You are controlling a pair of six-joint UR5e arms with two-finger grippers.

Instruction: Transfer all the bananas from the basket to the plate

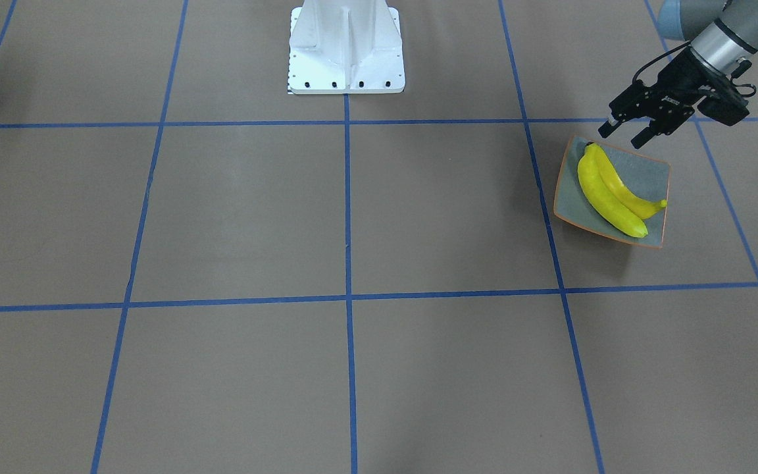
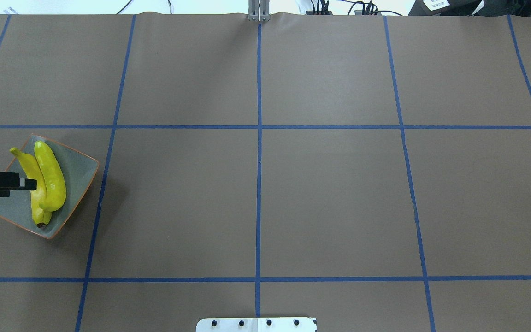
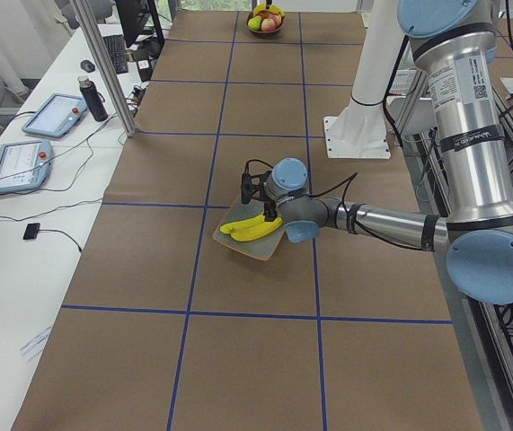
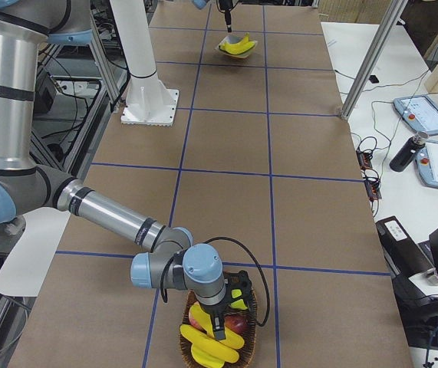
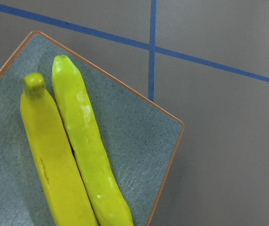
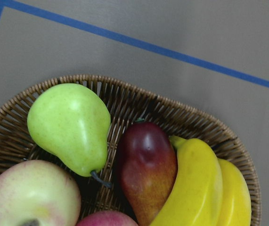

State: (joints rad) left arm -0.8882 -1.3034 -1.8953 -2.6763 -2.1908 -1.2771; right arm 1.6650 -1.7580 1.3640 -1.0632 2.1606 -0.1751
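Our right pincer [image 4: 219, 330] hangs over the basket [image 4: 252, 308] at one end of the worktop [image 2: 330, 193]. Only the side view shows it, and it is spread. Right below it lie the basket bananas [image 6: 198, 188], three that we can count, touching side by side against the wicker wall. Beside them are a dark red fruit [image 6: 146, 162] and a green pear [image 6: 68, 127]. In the wrist view their long axes run up and down along that wall. We cannot see which ends are the stems.

We judge the right arm much the nearer for the next pick, with its jaws set across that axis.

Well apart, at the other end, our left pincer [image 1: 624, 134] is spread and empty over the plate [image 1: 645, 172]. There the plate bananas [image 1: 606, 196] lie touching, diagonal across the dish, with the dark tip toward the pincer.
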